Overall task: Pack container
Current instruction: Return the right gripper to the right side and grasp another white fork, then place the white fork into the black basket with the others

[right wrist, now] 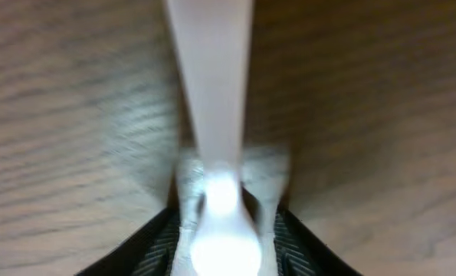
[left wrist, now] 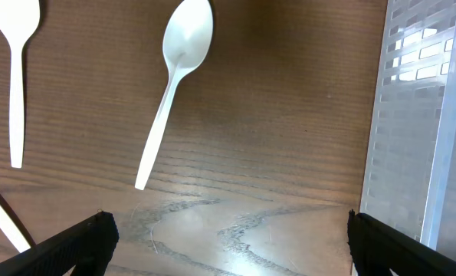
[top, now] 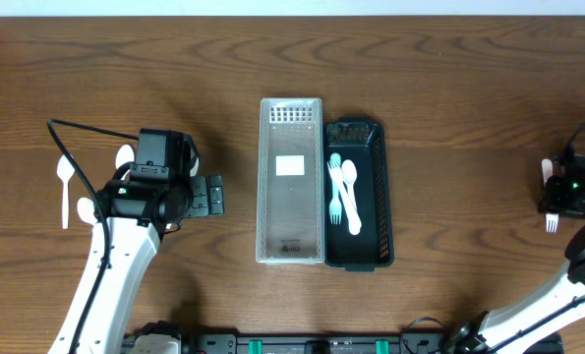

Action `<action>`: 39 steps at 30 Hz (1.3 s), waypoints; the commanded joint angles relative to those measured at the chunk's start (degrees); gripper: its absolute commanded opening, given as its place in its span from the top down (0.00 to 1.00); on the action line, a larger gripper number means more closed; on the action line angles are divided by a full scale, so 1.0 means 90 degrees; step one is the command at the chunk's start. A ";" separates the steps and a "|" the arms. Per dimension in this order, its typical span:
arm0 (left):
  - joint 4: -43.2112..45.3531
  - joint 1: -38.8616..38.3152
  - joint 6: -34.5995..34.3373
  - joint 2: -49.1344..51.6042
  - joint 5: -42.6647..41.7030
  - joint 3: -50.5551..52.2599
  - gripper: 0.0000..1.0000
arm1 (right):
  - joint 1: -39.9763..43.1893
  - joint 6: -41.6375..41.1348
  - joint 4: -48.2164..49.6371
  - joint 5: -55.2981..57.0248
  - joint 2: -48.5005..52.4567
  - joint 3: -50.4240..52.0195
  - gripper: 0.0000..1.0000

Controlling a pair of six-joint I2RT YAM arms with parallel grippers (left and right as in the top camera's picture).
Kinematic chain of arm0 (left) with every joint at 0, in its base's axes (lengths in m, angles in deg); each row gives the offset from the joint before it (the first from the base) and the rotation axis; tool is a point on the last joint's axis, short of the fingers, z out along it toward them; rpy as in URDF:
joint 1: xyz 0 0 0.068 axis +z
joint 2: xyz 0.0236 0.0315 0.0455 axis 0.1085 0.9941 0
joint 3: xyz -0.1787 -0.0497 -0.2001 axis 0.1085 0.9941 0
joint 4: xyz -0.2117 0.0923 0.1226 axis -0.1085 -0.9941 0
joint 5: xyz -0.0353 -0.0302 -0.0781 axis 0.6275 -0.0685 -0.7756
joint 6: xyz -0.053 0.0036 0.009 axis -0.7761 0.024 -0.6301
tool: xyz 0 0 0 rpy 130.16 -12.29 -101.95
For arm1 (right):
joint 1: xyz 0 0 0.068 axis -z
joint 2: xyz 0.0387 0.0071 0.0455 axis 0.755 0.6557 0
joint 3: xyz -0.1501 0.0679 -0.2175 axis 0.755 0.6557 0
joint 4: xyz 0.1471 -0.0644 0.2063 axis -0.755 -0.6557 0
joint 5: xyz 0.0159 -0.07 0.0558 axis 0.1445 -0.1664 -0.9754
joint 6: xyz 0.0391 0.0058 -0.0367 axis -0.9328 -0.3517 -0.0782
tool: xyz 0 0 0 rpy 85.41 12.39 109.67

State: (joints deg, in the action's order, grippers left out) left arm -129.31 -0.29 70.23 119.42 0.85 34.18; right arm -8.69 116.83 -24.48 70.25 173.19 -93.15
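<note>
A black container (top: 382, 197) stands mid-table and holds a pale teal fork (top: 335, 189) and a white spoon (top: 351, 200). A clear plastic tray (top: 290, 236) lies against its left side; it also shows in the left wrist view (left wrist: 423, 115). My left gripper (top: 213, 197) is open and empty over bare wood (left wrist: 228, 234), left of the tray. White spoons (left wrist: 175, 77) (left wrist: 14, 69) lie beyond it. My right gripper (top: 555, 193) at the far right edge is closing on a white fork (top: 551, 223), whose handle (right wrist: 212, 84) sticks out ahead of the jaws (right wrist: 224, 230).
White spoons (top: 64, 187) (top: 125, 155) lie at the left of the table, one partly under the left arm. A black cable (top: 76, 162) loops over them. The wooden table reaches a pale strip at the far edge.
</note>
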 commanded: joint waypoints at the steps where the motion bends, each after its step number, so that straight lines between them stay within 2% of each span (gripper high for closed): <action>1: 0.0005 0.0002 -0.0053 0.0007 0.0029 -0.0070 0.02 | 0.0189 -0.0083 -0.0053 -0.0046 0.0170 0.0245 0.61; 4: 0.0007 0.0002 -0.0053 0.0007 0.0029 -0.0070 0.02 | 0.0226 -0.0131 -0.0051 -0.0049 0.0170 0.0245 0.61; 9: 0.0005 0.0002 -0.0053 0.0007 0.0027 -0.0070 0.02 | 0.0226 -0.0129 -0.0049 -0.0049 0.0170 0.0248 0.71; 17: 0.0007 0.0002 -0.0053 0.0007 0.0027 -0.0070 0.02 | 0.0223 -0.0180 -0.0029 -0.0053 0.0170 0.0248 0.80; 20: 0.0005 0.0000 -0.0053 0.0007 0.0029 -0.0070 0.02 | 0.0219 -0.0185 -0.0024 -0.0053 0.0170 0.0248 0.85; 25: 0.0007 0.0002 -0.0053 0.0007 0.0027 -0.0070 0.02 | 0.0126 -0.0814 0.0136 -0.0053 0.0158 0.0219 0.95; 28: 0.0007 0.0002 -0.0053 0.0007 0.0029 -0.0070 0.02 | -0.0112 -0.1066 0.0163 -0.0056 0.0049 0.0143 0.99; 32: 0.0015 0.0002 -0.0053 0.0007 0.0027 -0.0070 0.02 | -0.0602 -0.1311 0.0134 -0.0053 -0.0289 -0.0175 0.99; 39: 0.0032 0.0002 -0.0053 0.0007 0.0029 -0.0070 0.02 | -0.2033 -0.2409 -0.0437 -0.0243 -0.1260 -0.1139 0.99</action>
State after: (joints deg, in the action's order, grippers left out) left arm -129.05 -0.31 70.23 119.42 0.83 34.18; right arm -22.06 101.77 -26.93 69.97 168.01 -98.90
